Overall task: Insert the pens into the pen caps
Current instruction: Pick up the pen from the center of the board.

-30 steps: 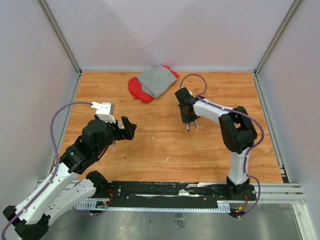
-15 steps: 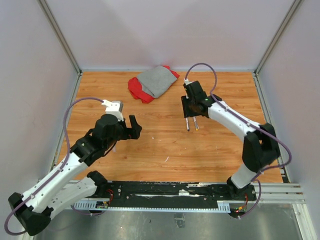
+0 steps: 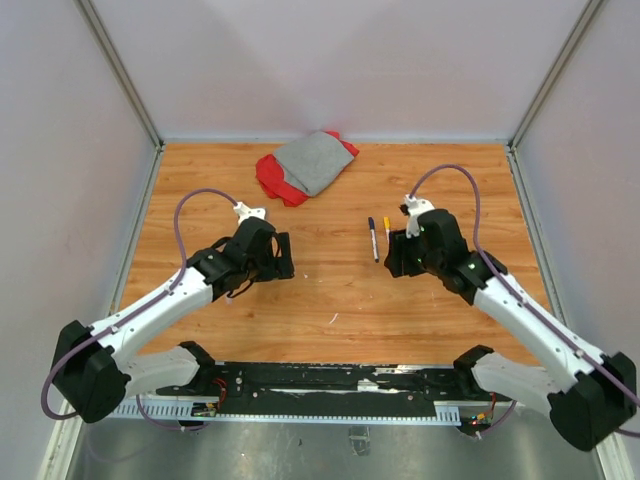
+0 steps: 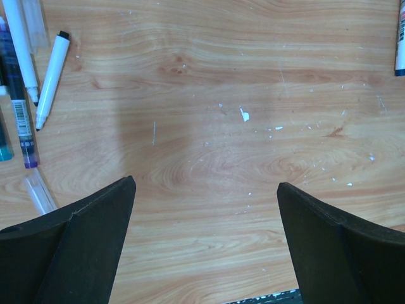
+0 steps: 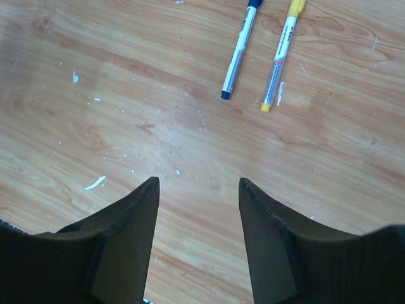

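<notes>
Ahead of the right claw (image 5: 197, 180): one blue-tipped pen (image 5: 239, 50) and one yellow pen (image 5: 280, 57). Left of the left claw (image 4: 205, 183): at least three white-barrelled pens (image 4: 50, 79) and two clear tubes (image 4: 39, 193). Two cloths: grey cloth (image 3: 315, 160), red cloth (image 3: 270, 180).

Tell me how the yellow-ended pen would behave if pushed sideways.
The yellow-ended pen lies flat on the smooth wooden table with a slim round barrel, so it would probably roll. It looks straight, so likely stiff; thin, so probably light.
</notes>
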